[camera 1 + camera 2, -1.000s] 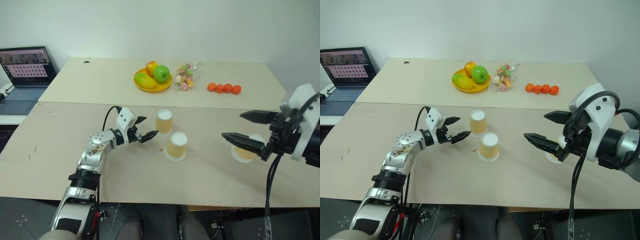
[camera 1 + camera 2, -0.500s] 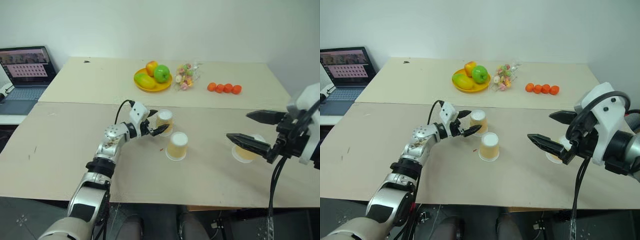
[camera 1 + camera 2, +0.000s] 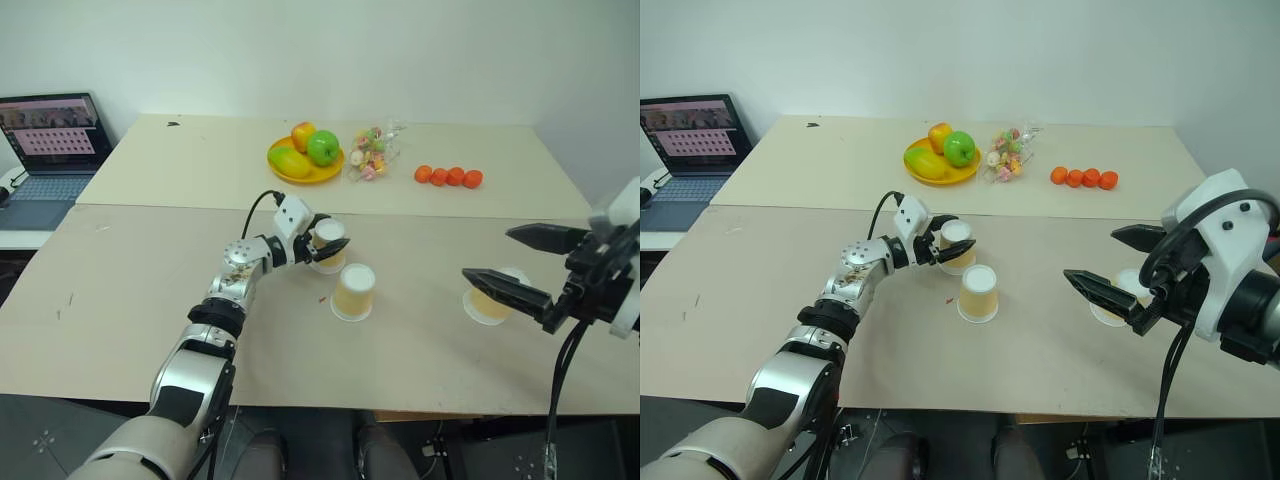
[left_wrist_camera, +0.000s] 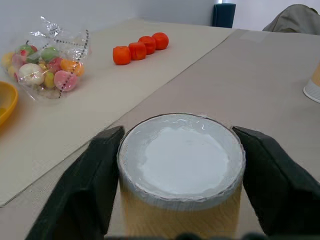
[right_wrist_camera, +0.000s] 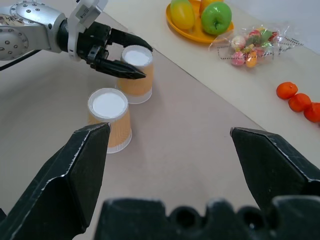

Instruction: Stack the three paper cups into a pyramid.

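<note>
The left gripper (image 3: 948,245) has its fingers clamped on the far inverted paper cup (image 3: 957,246), likely to lift it; the right gripper (image 3: 1118,270) hangs spread wide, empty.

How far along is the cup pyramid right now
Nothing is stacked yet: all three cups stand upside down, apart on the table. In hand: the left gripper has its fingers around the far cup. Left: the near cup and the right cup behind the open right gripper are ungrouped.
</note>
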